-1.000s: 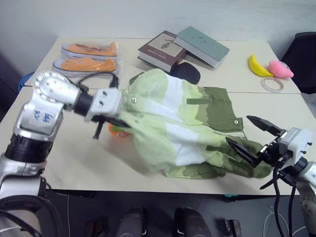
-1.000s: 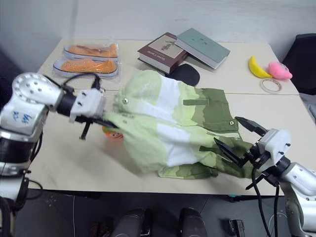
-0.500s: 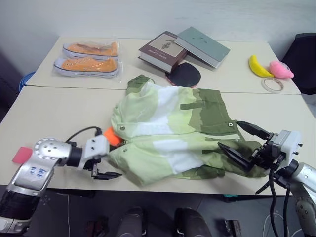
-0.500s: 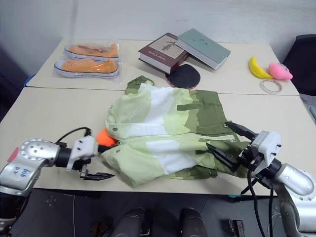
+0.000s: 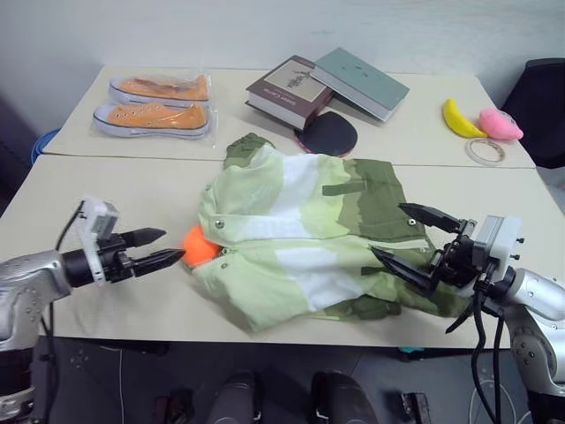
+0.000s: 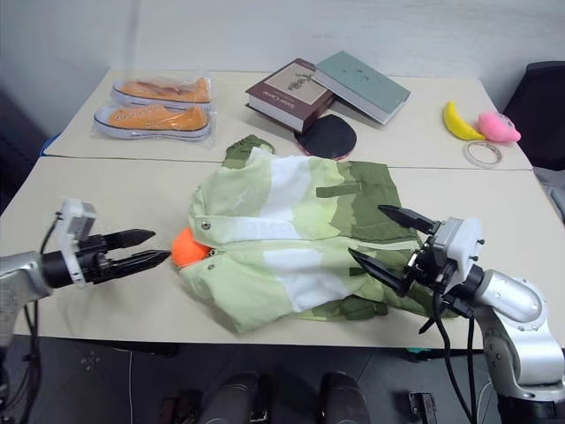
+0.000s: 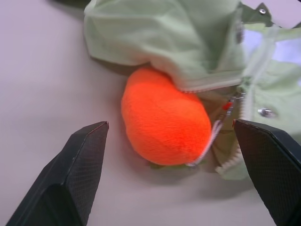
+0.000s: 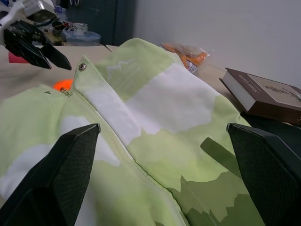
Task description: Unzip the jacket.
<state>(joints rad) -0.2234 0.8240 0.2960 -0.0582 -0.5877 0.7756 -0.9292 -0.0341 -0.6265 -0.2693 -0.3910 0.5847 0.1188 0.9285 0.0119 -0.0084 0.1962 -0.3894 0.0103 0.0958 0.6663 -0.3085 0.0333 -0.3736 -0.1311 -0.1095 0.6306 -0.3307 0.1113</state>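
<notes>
jacket (image 5: pixel 309 230) now dropped flat on the worktop (image 5: pixel 106 185), released by the left hand (image 5: pixel 154 250), fingers apart beside its collar; right hand (image 5: pixel 415 238) apart over its hem. zip part-open.

The jacket (image 5: pixel 309 230) lies mid-table (image 5: pixel 106 190); a plush ball (image 5: pixel 198 245) sits tucked under its left edge; behind it lie a paddle (image 5: pixel 331 134) and two books (image 5: pixel 327 84); shoes (image 5: pixel 154 104) lie far left; a banana (image 5: pixel 461 117), plush (image 5: pixel 500 123) and tape ring (image 5: pixel 484 150) far right.
</notes>
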